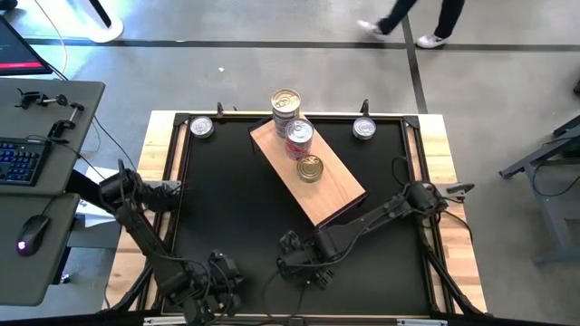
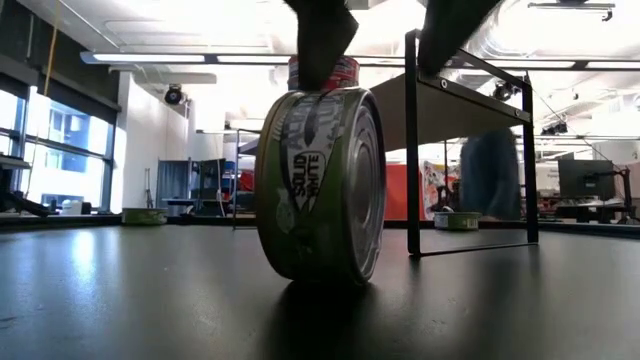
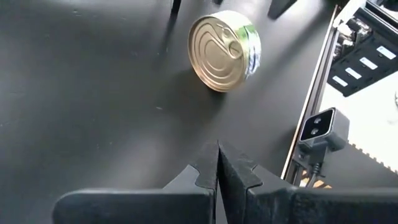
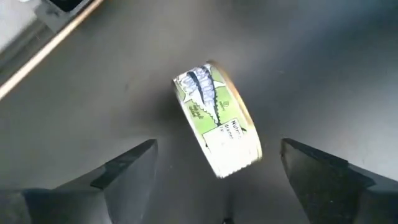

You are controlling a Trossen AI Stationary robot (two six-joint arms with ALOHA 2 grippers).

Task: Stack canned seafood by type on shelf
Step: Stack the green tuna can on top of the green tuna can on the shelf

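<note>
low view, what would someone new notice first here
A green-labelled can standing on its edge on the black table, filling the middle of the low view. The open right gripper straddles it from above without touching. Farther back, more cans sit on the wooden shelf.

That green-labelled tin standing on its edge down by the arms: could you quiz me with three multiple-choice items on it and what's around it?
1. Where is the green-labelled tin?
A. on the wooden shelf
B. on the black table
C. inside a tool

2. How many tins sit on the wooden shelf?
A. three
B. none
C. six

3. How is the right tool?
A. open
B. shut on the tin
C. out of sight

Answers: 1 B, it stands on edge on the black table. 2 A, the high view shows three. 3 A, its fingers stand wide apart either side of the tin.
</note>
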